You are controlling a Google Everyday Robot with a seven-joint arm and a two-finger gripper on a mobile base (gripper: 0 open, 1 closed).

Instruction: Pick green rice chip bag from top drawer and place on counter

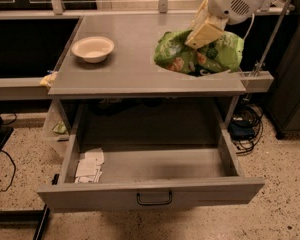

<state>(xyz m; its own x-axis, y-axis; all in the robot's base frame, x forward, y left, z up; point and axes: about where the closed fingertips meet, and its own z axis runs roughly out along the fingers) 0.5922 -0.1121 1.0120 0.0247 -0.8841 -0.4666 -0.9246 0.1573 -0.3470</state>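
The green rice chip bag (200, 56), shiny and wrinkled with orange print, hangs just above the right part of the grey counter (125, 64). My gripper (204, 33) comes down from the upper right on its white arm and is shut on the top of the bag with pale yellow fingers (206, 32). The top drawer (150, 184) stands pulled fully open below the counter, its flat front panel with a dark loop handle (154, 199) nearest the camera. No bag lies inside the drawer.
A beige bowl (92, 48) sits on the counter's left part. White paper slips (89, 165) lie in the drawer's front left corner. Narrow grey ledges (20, 86) flank the counter. Cables (242, 131) lie on the floor at right.
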